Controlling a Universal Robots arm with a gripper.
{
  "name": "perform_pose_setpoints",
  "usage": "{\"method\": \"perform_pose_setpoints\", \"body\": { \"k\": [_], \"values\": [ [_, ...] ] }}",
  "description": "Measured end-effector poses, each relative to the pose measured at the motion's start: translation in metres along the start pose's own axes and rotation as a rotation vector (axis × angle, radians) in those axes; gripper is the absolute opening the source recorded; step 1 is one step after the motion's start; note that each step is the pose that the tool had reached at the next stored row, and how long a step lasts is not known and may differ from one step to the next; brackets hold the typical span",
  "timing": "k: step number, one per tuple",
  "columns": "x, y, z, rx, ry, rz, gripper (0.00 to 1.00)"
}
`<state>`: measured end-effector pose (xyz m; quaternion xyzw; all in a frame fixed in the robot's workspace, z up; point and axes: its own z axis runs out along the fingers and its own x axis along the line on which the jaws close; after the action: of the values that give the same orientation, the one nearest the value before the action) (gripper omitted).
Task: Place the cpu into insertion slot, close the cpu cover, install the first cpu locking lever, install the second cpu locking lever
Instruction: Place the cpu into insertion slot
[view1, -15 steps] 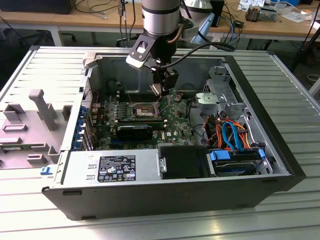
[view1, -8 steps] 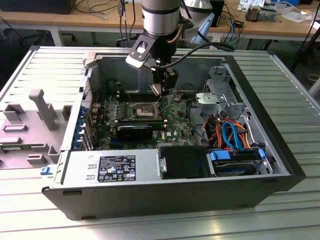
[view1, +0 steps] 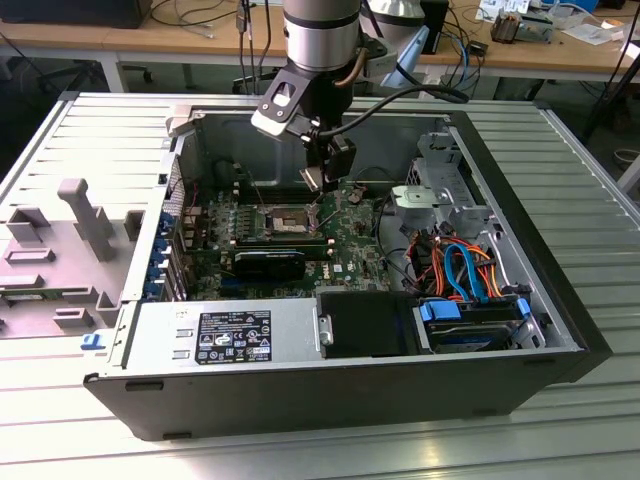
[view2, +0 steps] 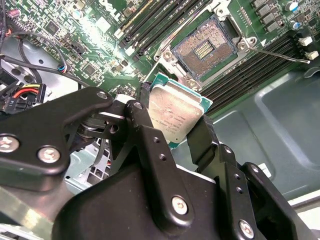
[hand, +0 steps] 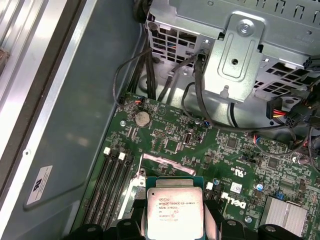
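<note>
The open computer case (view1: 350, 385) lay on its side on the ribbed metal counter (view1: 60, 140), and it was crowded. It held the green motherboard (view1: 345, 235) at the back, a grey power supply (view1: 225, 335) along the near wall, and a hard drive in blue clips (view1: 475, 325) in the corner on the exterior view's right. A tangle of orange and blue cables (view1: 460, 265) ran above the drive, below a silver drive cage (view1: 440, 190). The arm reached down into the case, with the end effector (view1: 318, 195) just above the board. Its black fingers (view2: 142, 120) were clamped on opposite edges of the cpu (view2: 175, 117), whose dull silver top faced both wrist cameras — the chip (hand: 174, 210) was gripped, not seated. The insertion slot (view2: 204, 47) sat uncovered, its grid of gold contacts bare inside a shiny metal rim, near the chip but apart from it. A thin metal lever (view2: 280, 54) stuck out from the rim across the long black memory slots (view2: 250, 67). In the first wrist view a coin battery (hand: 142, 118) lay on the board beyond the held chip. A grey plastic fixture (view1: 60, 250) rested on the counter outside the case, on the exterior view's left.
</note>
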<state>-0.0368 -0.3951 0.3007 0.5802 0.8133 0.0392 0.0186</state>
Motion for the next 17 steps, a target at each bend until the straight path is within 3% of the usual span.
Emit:
{"method": "perform_pose_setpoints", "body": {
  "k": [17],
  "values": [
    [0.0, 0.0, 0.0003, -0.0001, -0.0012, 0.013, 0.54]
  ]
}}
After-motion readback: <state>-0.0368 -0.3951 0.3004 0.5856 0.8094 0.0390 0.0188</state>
